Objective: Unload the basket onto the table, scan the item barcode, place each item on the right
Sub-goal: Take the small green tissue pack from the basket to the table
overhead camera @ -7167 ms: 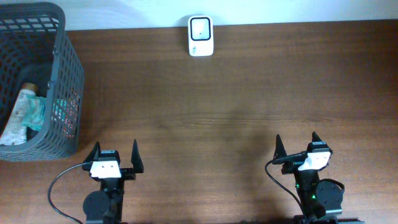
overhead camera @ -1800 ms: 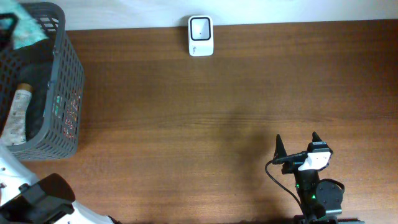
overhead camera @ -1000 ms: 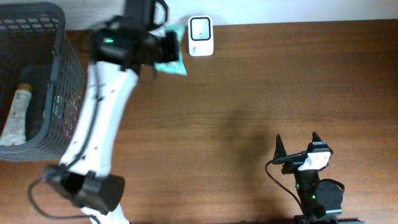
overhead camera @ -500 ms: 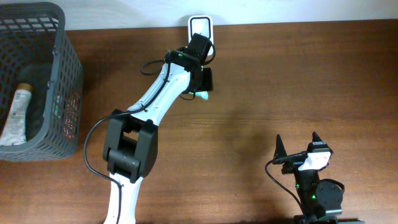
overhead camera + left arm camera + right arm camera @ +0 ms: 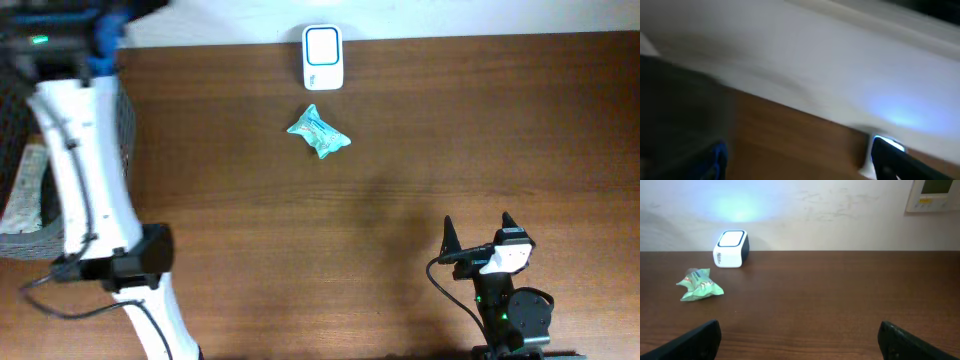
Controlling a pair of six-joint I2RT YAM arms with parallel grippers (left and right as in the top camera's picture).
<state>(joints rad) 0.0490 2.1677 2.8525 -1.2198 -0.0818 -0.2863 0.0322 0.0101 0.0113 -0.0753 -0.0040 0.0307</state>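
- Green crinkled plastic packet (image 5: pixel 319 133) lies flat on the brown wooden table (image 5: pixel 450 120), upper centre of the overhead frame. No finger touches it.
- Its long axis runs diagonally, from upper left to lower right in the overhead view. The narrower end points lower right. In the right wrist view (image 5: pixel 699 284) it sits at left, lying roughly sideways. The print is too small to read.
- Right gripper (image 5: pixel 478 229) is nearest, at lower right of the overhead frame, well apart from the packet. Its jaws are spread wide with nothing between them.
- Only bare wood lies between the packet and the white box-shaped scanner (image 5: pixel 323 58). The scanner stands just above the packet at the table's far edge, against the pale wall (image 5: pixel 830 215).
- Dark grey mesh basket (image 5: pixel 126 135) sits at the left edge, partly hidden by the white-shelled left arm (image 5: pixel 85 180). A cream tube (image 5: pixel 22 190) lies inside it.
- Left gripper (image 5: pixel 804 162) is farthest, at the upper left corner. Its wrist view is motion-blurred, but the fingers show at either side, apart, with nothing between.
- White wall panel (image 5: pixel 935 192) is in the upper right of the right wrist view.
- Count: one packet, one scanner, one basket, one tube visible, two arms.
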